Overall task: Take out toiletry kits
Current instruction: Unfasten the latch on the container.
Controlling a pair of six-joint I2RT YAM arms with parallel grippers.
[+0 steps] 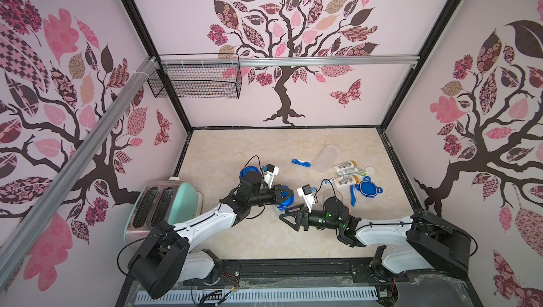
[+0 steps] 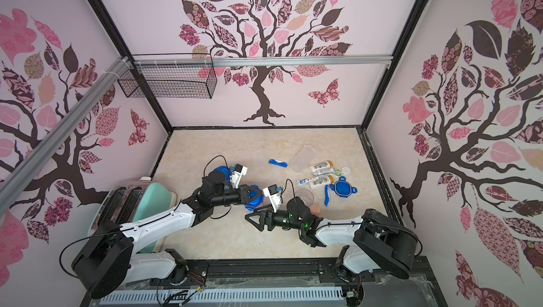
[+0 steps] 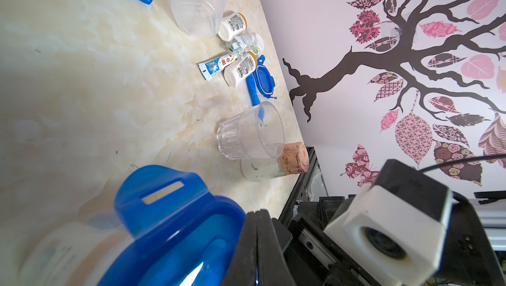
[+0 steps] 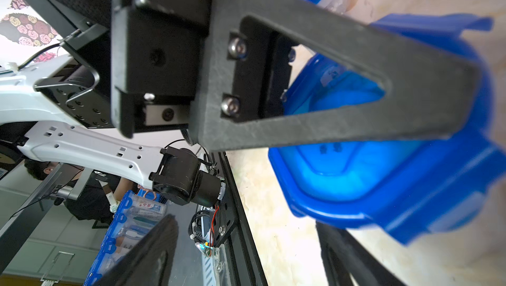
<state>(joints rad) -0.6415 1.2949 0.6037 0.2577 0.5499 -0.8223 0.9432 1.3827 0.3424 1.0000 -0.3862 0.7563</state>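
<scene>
Nearest, toward the front of the bench [image 1: 264, 241], the right claw [image 1: 286, 216] hovers with its jaws wide apart. Just beyond, the left claw [image 1: 289, 194] is pressed together at the rim of a blue-lidded jar [image 1: 282, 203]. Farther off, by the right edge, the toiletry kits lie loose: white bottles [image 1: 345, 169], a toothpaste tube [image 1: 331, 180] and a toothbrush [image 1: 353, 196], beside a clear jar [image 1: 326, 158] on its side.

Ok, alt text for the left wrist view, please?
The shut left gripper sits at the edge of a blue clip lid on a clear jar. Beyond, on the beige marbled table, are white tan-capped bottles, a toothpaste tube, a blue toothbrush, a loose blue lid, an empty clear jar on its side and a clear tumbler.
</scene>
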